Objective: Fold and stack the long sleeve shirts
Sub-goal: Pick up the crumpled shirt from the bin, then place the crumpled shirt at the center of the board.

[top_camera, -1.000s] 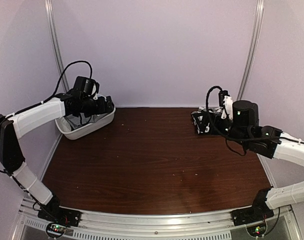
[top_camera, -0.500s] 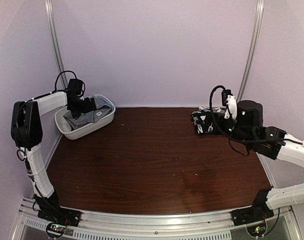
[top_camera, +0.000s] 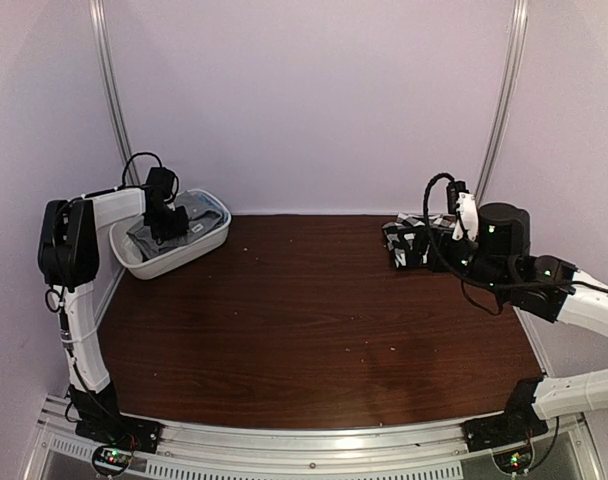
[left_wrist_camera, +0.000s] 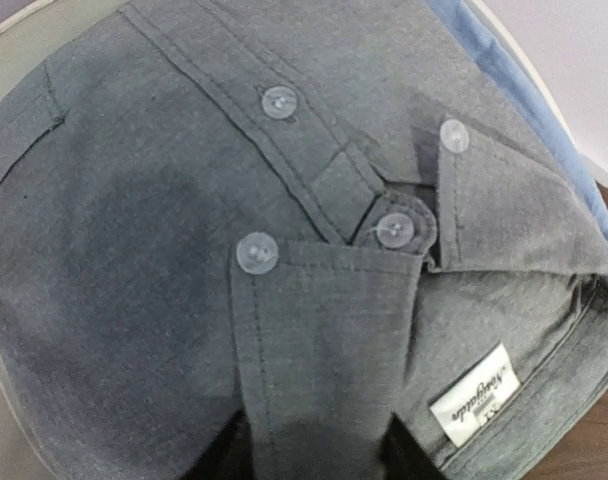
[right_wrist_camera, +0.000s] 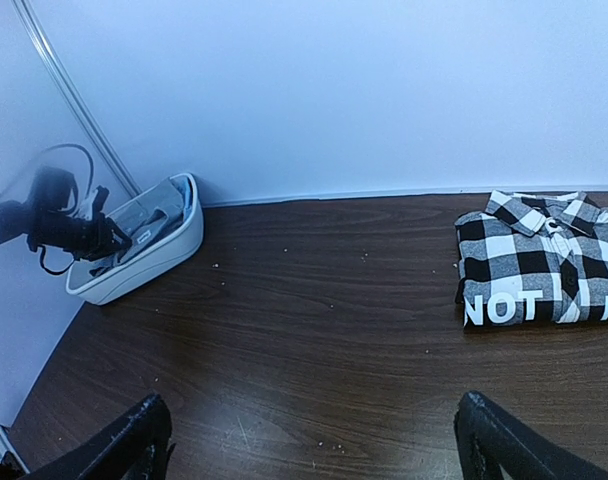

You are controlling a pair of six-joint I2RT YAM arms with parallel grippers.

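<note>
Where the left hand (left_wrist_camera: pixel 314 465) reaches down into the white tub (top_camera: pixel 174 262), the grey shirt (left_wrist_camera: pixel 184 250) fills the wrist view. It is plain mid-grey woven cloth, folded, with a stitched button placket running on a slant across it. Four clear round buttons (left_wrist_camera: pixel 257 252) show, a collar point is turned over, and a small white label (left_wrist_camera: pixel 471 408) with dark script is sewn in at the neck. A darker shade lies over the cloth to the left of the placket. The hand's two dark fingertips (left_wrist_camera: pixel 224 462) are down in the cloth on either side of a raised fold. Whether they have pinched that fold or merely stand around it cannot be told. In the same tub, a strip of the light blue shirt (left_wrist_camera: pixel 524 80) shows just beside the grey one's edge, towards the tub wall. The checked shirt (right_wrist_camera: pixel 544 260) lies on the dark wooden tabletop (top_camera: pixel 314 310) well to the right of the tub, by the same back wall. It is folded into a neat rectangle of black-and-white squares, collar at the far edge, with large white letters on a black band along its near edge. The right hand (right_wrist_camera: pixel 314 440) hangs over the tabletop, also well apart from the tub and near the checked shirt, its fingers spread wide with nothing between them.
</note>
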